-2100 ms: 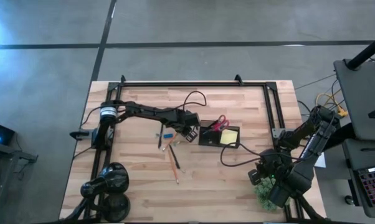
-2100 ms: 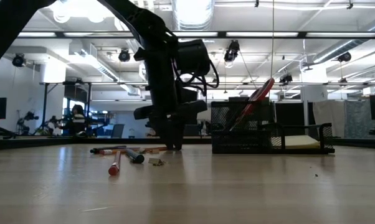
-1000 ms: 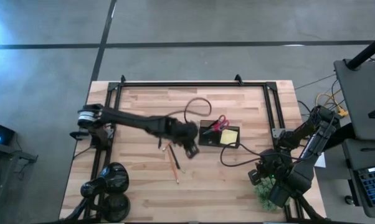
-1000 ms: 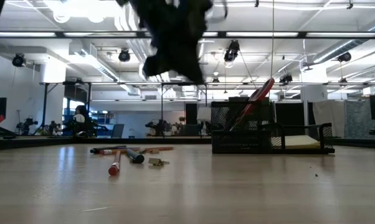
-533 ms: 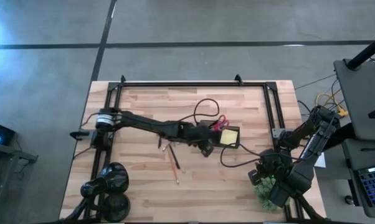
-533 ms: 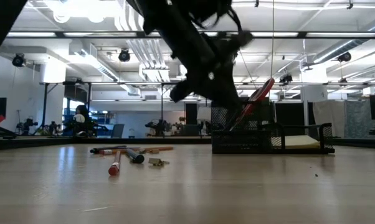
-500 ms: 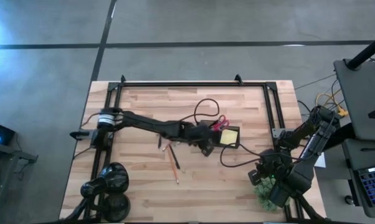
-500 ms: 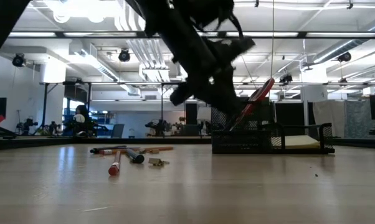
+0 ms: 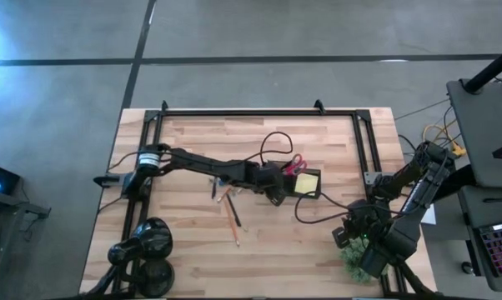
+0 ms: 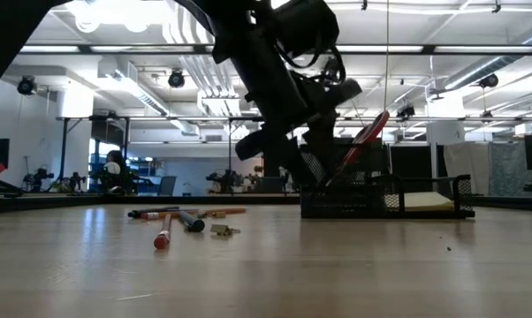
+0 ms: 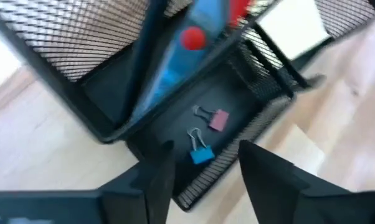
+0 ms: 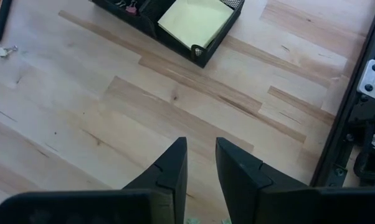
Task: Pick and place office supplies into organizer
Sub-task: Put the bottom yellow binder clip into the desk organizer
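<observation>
The organizer [image 9: 294,182] is a dark mesh box at mid-table. Red-handled scissors [image 9: 294,163] lean out of its left compartment, and a yellow note pad [image 12: 195,22] lies in the right one. My left gripper [image 11: 203,177] hovers open just above the left compartment's near wall. Below it, a blue clip [image 11: 201,154] and a pink clip [image 11: 217,118] lie on the compartment floor. Orange and dark pens and pencils [image 9: 230,208] lie on the table left of the organizer. My right gripper [image 12: 200,162] waits near the right edge with a narrow gap between its fingers and nothing in it.
A black round lamp-like object [image 9: 147,246] stands at the near left corner. A green spiky ball [image 9: 355,265] sits under the right arm. A black cable [image 9: 318,208] loops near the organizer. A small clip [image 10: 220,230] lies by the pens, and black frame rails [image 9: 259,111] border the table.
My left gripper has swung from above the pens toward the table's right and risen over the organizer's left compartment, tipping further downward. The pens and the organizer have stayed where they were.
</observation>
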Available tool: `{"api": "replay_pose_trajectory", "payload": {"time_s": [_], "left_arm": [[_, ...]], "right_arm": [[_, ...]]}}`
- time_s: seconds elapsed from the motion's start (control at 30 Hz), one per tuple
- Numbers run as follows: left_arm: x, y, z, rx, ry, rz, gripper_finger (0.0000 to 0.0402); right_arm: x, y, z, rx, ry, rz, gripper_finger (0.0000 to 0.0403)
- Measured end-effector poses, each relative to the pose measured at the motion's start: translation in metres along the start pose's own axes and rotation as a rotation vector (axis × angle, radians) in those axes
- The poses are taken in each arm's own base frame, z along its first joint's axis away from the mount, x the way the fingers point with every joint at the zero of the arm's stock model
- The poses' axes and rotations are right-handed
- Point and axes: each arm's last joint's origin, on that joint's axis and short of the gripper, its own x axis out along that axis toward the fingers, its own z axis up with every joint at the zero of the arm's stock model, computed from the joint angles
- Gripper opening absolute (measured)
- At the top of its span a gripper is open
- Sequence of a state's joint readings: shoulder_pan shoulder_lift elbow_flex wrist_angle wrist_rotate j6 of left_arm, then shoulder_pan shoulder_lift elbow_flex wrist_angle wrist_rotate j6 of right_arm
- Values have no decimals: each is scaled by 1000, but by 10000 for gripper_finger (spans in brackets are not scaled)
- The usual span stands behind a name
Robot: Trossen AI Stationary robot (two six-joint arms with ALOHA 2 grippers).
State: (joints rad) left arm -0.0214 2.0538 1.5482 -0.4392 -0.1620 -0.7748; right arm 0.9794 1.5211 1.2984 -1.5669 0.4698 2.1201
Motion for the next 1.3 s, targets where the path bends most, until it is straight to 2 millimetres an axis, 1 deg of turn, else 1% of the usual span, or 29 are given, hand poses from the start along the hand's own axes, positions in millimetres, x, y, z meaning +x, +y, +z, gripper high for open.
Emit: {"api": "replay_pose_trajectory", "payload": {"time_s": [0.03, 0.1, 0.13, 0.2, 0.27, 0.33, 0.4, 0.47, 0.57, 0.73, 0.87, 0.93, 1.03, 1.3], "left_arm": [[-5, -1, 2, 20, 3, -18, 170], [-23, -7, 5, 78, -4, -70, 175], [-36, -10, 5, 105, -1, -86, 177], [-61, -12, -2, 135, 53, -60, 176], [-85, -9, -16, 136, 140, 23, 173], [-99, -8, -36, 104, 228, 118, 166], [-107, -15, -54, 77, 264, 142, 158], [-113, -26, -70, 64, 283, 122, 152], [-110, -38, -91, 28, 317, 120, 143], [-85, -48, -112, -31, 338, 151, 138], [-63, -53, -121, -141, 349, 162, 138], [-55, -56, -123, -181, 357, 142, 138], [-50, -61, -125, -193, 349, 103, 138], [-34, -56, -134, -179, 375, 158, 138]], "right_arm": [[0, 0, 0, 0, 1, -1, 77], [0, 0, 0, 0, 2, -1, 77], [0, 0, 0, 0, 3, -1, 77], [0, 0, 0, 1, 5, -2, 77], [0, 0, 0, 1, 7, -1, 77], [0, 0, 0, 2, 7, 0, 77], [0, 0, 0, -6, 6, -1, 77], [0, 0, 0, -12, 6, -1, 77], [0, 0, 0, -27, 4, -2, 77], [0, 0, 0, -37, 3, -2, 77], [0, 0, 0, -35, 4, 2, 77], [0, 1, -1, -31, 8, 8, 77], [0, 2, -2, -24, 17, 20, 77], [-1, 3, -5, -17, 30, 44, 77]]}}
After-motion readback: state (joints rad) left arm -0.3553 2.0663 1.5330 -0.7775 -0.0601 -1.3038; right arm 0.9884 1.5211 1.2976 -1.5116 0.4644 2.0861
